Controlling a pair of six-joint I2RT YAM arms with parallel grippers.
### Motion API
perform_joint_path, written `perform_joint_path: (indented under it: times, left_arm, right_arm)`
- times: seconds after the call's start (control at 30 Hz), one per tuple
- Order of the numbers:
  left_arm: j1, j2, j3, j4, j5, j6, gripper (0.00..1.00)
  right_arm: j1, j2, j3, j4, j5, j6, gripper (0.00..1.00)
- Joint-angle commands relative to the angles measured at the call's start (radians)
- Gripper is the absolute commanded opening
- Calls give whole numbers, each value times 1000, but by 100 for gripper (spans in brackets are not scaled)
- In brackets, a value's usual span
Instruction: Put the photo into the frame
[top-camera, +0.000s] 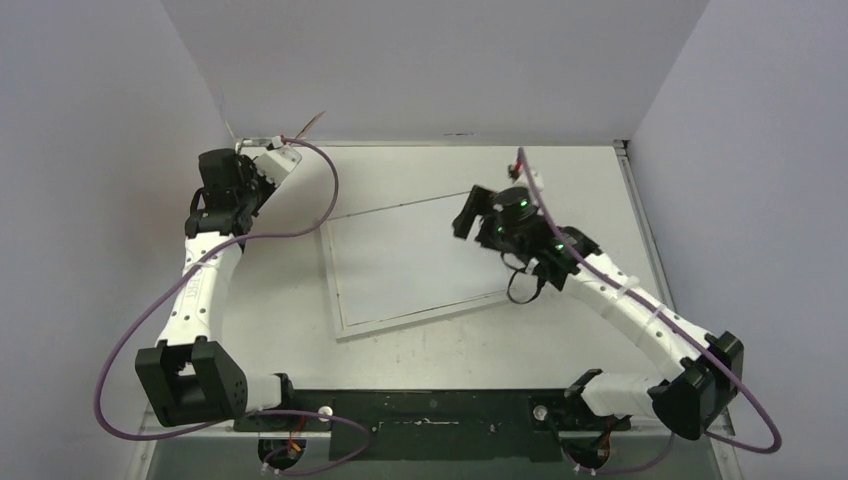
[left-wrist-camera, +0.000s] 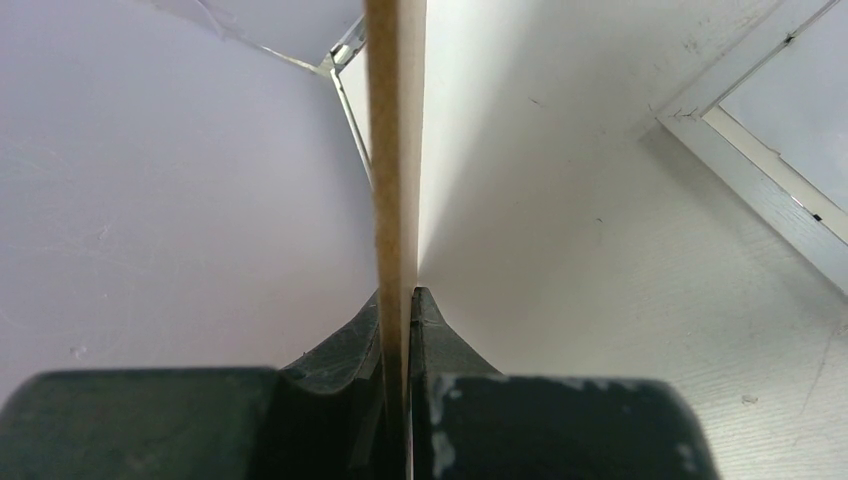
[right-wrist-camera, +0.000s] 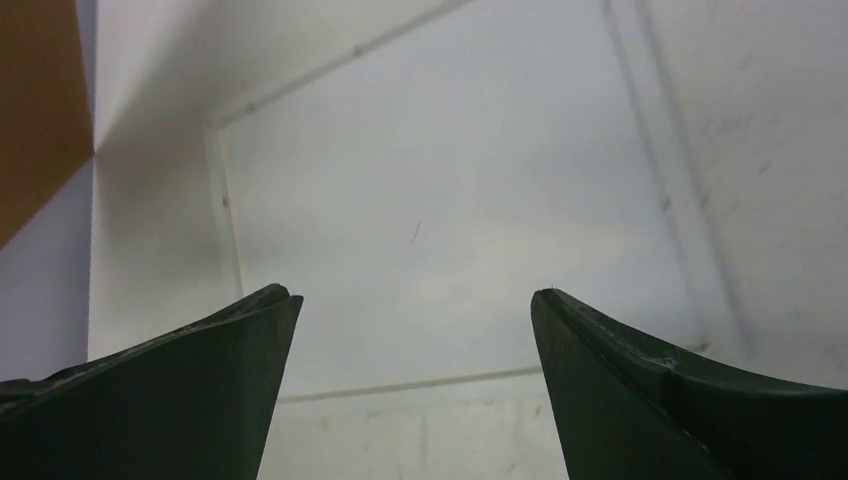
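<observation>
Left gripper (left-wrist-camera: 398, 300) clamped tight on thin tan board (left-wrist-camera: 395, 150), seen edge-on. Right gripper (right-wrist-camera: 415, 292) wide open, holding nothing, above frame (left-wrist-camera: 745, 172) lying flat mid-desk (top-camera: 420, 170). White sheet (right-wrist-camera: 440, 200) fills frame; cannot tell if it's the photo.

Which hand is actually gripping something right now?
The left hand: it is shut on a thin tan board, seen edge-on. The right hand hangs open and empty above the white frame.
</observation>
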Motion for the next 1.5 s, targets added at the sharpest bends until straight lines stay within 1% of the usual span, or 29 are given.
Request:
perform_joint_path:
  times: [0.0, 0.13, 0.27, 0.37, 0.47, 0.67, 0.8, 0.87, 1.03, 1.23, 1.33, 1.47]
  left_arm:
    - [8, -34, 50, 57, 29, -26, 0]
    - [9, -37, 38, 64, 27, -19, 0]
    - [9, -37, 32, 68, 26, -14, 0]
    - [9, -34, 27, 68, 24, -13, 0]
    - [9, -36, 24, 67, 23, -8, 0]
    - [9, -39, 20, 74, 15, 10, 0]
    - [9, -41, 21, 72, 16, 6, 0]
    - [9, -41, 17, 73, 16, 7, 0]
    - [9, -40, 16, 75, 12, 8, 0]
    - [8, -39, 17, 78, 11, 11, 0]
    - [9, -37, 16, 79, 11, 9, 0]
    - [9, -36, 16, 83, 9, 9, 0]
  right_arm:
    - [206, 35, -122, -221, 149, 518, 90]
    - [282, 23, -217, -171, 136, 660, 90]
    - [327, 91, -256, -134, 110, 717, 92]
    - [339, 149, -287, -74, 70, 747, 94]
    - [349, 155, -346, 22, 39, 806, 97]
    - [365, 162, -419, 138, 19, 941, 98]
    - [367, 192, -437, 212, 17, 970, 98]
    - [365, 218, -433, 235, 5, 967, 96]
    - [364, 269, -434, 270, -31, 961, 87]
    - [363, 274, -449, 291, -32, 971, 76]
    - [355, 281, -455, 291, -32, 964, 74]
    - [338, 290, -461, 292, -39, 945, 63]
